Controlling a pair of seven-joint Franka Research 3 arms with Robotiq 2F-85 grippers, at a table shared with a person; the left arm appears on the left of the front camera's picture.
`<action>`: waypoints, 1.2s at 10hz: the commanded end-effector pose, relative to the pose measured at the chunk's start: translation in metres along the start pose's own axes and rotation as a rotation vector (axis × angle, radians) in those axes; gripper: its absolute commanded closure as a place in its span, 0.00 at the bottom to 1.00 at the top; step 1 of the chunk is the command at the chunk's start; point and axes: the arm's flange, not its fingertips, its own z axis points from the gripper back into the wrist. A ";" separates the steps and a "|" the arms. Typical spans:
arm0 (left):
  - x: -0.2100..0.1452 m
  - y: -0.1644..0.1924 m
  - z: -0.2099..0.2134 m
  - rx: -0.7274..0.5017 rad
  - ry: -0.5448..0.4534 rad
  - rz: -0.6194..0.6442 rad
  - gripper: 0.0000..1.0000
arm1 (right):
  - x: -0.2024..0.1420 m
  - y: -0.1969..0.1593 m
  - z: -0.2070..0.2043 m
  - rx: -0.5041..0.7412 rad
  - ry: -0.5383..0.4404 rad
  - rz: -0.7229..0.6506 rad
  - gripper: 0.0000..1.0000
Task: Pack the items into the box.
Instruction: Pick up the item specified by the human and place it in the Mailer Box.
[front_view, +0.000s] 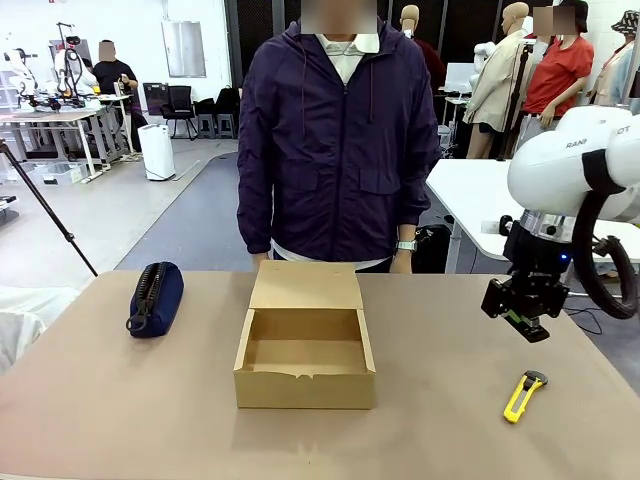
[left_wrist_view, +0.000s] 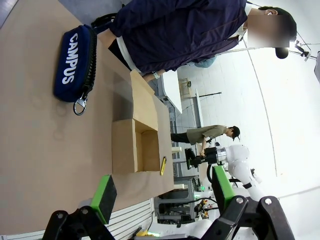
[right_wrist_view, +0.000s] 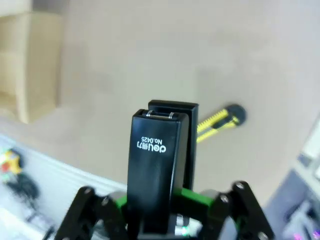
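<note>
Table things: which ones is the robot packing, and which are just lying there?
For the job: the box, the black stapler held in the right gripper, the yellow utility knife on the table, the navy pouch left of the box.
Just lying about: nothing.

The tan cardboard box (front_view: 305, 388) sits open, its flap lid folded back flat. Right of the box, the black stapler (right_wrist_view: 159, 160) is clamped in the right tool (front_view: 526, 312), above the worktop (front_view: 120, 400). The yellow utility knife (front_view: 523, 395) lies flat beneath it.
</note>
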 end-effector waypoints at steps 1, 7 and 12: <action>0.001 -0.002 0.000 -0.019 -0.007 -0.013 0.00 | 0.042 0.048 0.003 0.044 -0.064 0.408 1.00; 0.001 -0.002 0.000 -0.019 -0.007 -0.013 0.00 | 0.161 0.247 -0.034 0.045 0.045 1.338 1.00; 0.001 -0.002 0.000 -0.019 -0.007 -0.013 0.00 | 0.150 0.287 -0.073 0.131 0.115 1.498 1.00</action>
